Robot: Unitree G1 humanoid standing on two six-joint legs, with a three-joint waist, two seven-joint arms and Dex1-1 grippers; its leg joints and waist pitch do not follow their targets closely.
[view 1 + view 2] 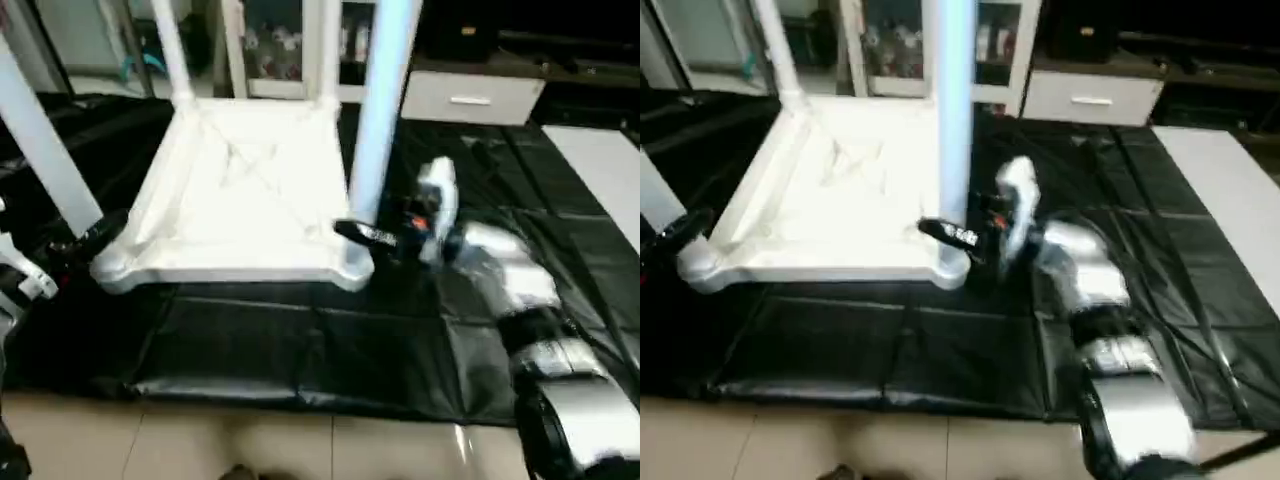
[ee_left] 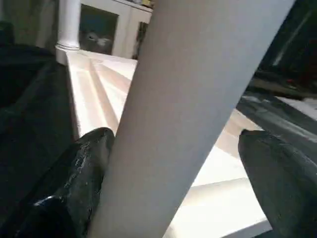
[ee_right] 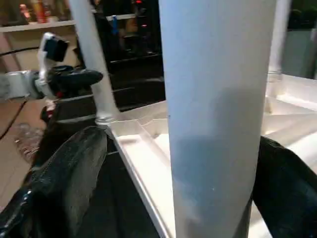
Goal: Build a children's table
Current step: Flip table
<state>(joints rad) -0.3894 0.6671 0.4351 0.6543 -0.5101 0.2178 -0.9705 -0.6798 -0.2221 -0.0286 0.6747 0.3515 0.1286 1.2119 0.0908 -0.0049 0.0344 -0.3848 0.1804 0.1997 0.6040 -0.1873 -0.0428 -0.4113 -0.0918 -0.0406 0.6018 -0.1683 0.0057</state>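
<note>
Both silver forearms reach forward; the left gripper (image 2: pixel 173 168) and right gripper (image 3: pixel 178 183) have black fingers spread wide.

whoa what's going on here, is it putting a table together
Yes. The white tabletop lies upside down on the black-covered work surface, with legs standing in its corner sockets. The right end effector is at the base of the near right leg, one finger on each side of it. The left end effector is around the near left leg, which leans outward. Two far legs, one at the far left corner, already stand upright.
</note>
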